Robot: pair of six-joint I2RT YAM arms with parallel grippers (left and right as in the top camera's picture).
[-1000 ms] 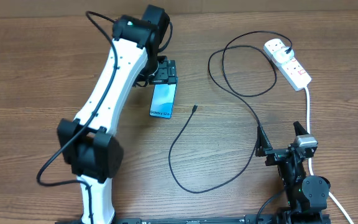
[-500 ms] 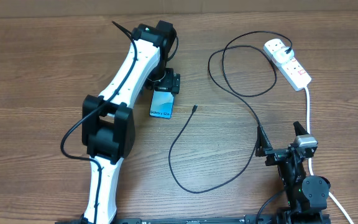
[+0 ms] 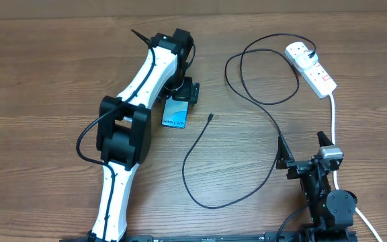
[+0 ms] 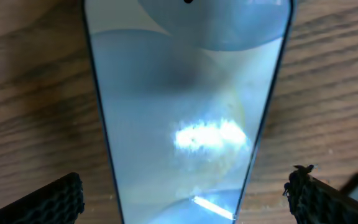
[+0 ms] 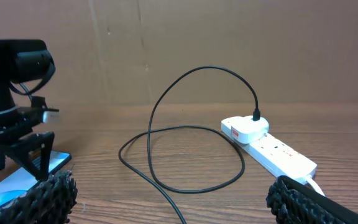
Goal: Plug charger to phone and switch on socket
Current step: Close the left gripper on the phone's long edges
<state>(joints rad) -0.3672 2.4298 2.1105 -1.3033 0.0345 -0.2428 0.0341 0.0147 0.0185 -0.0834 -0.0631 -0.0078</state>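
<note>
The phone [image 3: 175,114] lies flat on the wood table, its light blue screen up; it fills the left wrist view [image 4: 185,93]. My left gripper [image 3: 181,92] is open, low over the phone's far end, its fingers straddling the phone's sides. The black charger cable [image 3: 247,94] loops across the table. Its connector tip [image 3: 209,117] lies right of the phone. Its plug sits in the white socket strip [image 3: 312,68] at the far right, also shown in the right wrist view [image 5: 272,149]. My right gripper [image 3: 306,151] is open and empty near the front edge.
The strip's thick white cord [image 3: 332,114] runs toward the front, past my right arm. The cable loop [image 5: 185,155] lies on the wood between the phone and the strip. The left arm [image 3: 133,121] stretches diagonally across the table's left half.
The left arm has swung its elbow to the right and the gripper has come down onto the phone's far end. The right arm, cable and strip have not moved.
</note>
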